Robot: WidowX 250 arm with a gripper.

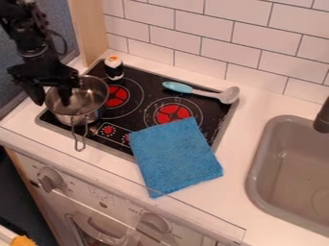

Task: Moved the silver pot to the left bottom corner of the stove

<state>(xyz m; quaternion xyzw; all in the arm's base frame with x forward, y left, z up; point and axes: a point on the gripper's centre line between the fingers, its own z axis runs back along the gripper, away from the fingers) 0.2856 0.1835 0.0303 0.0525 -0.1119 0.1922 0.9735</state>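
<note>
Plainly at the stove's near left corner: silver pot (96,113), upright, its base over the black cooktop (137,79). Wire handle (78,136) juts toward the near edge of the counter, out past the stove's border. Inner wall of the pot shiny, partly shaded.

Gripper (52,101) at the pot's left side, hanging from the black arm (29,36), which enters at upper left. Fingers spread wide, a clear gap between them; one hangs outside the left rim, the other above the pot's opening. Contact with the metal: cannot tell.

Just right of the pot, a red-centred burner (116,96), a second (172,114) farther right. Small dials printed along the near border.

Behind the pot, near the far left corner, a sushi-like toy (114,67), white and orange on top, dark below. Along the far right part, a spoon (179,87): light blue handle on the left, grey head at the stove's far right corner.

Blue cloth (175,156) flat over the near right part of the stove, running onto the white counter (244,117). Farther right, grey sink (256,168) with dark tap (322,118) at its edge. Behind all, white wall tiles (202,24). Below the counter, an oven front with knobs (50,179).
</note>
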